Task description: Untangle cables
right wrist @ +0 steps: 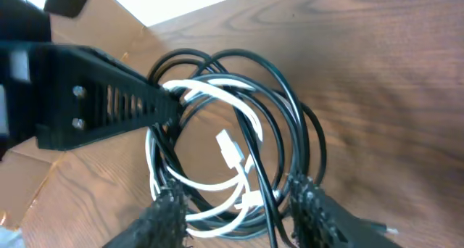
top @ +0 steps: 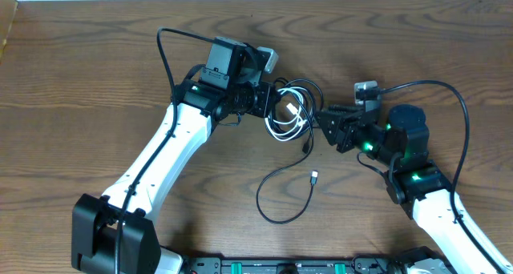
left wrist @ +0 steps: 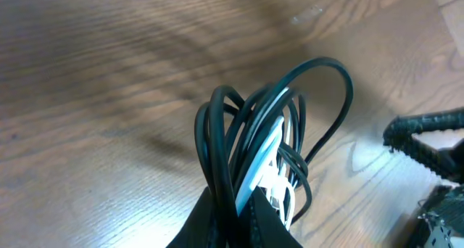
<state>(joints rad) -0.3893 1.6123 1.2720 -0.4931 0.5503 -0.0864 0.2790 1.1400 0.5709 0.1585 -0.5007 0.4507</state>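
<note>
The cables (top: 292, 110) are a tangled bundle of black and white loops held up between the two arms. My left gripper (top: 270, 103) is shut on the bundle's left side. In the left wrist view its fingertips (left wrist: 235, 202) pinch black and white strands (left wrist: 272, 128). My right gripper (top: 322, 123) is open at the bundle's right side. In the right wrist view its two fingers (right wrist: 168, 213) stand wide apart, with the gripper (right wrist: 239, 208) straddling the coil's lower loops (right wrist: 239, 143). One black cable (top: 282, 200) trails from the bundle down onto the table in a loop, its plug end (top: 314, 176) lying free.
The wooden table (top: 96, 74) carries both arms. The left arm's finger (right wrist: 109, 103) reaches into the right wrist view from the left. Thick black arm wires (top: 457, 106) arc above the left arm (top: 172, 46) and around the right arm.
</note>
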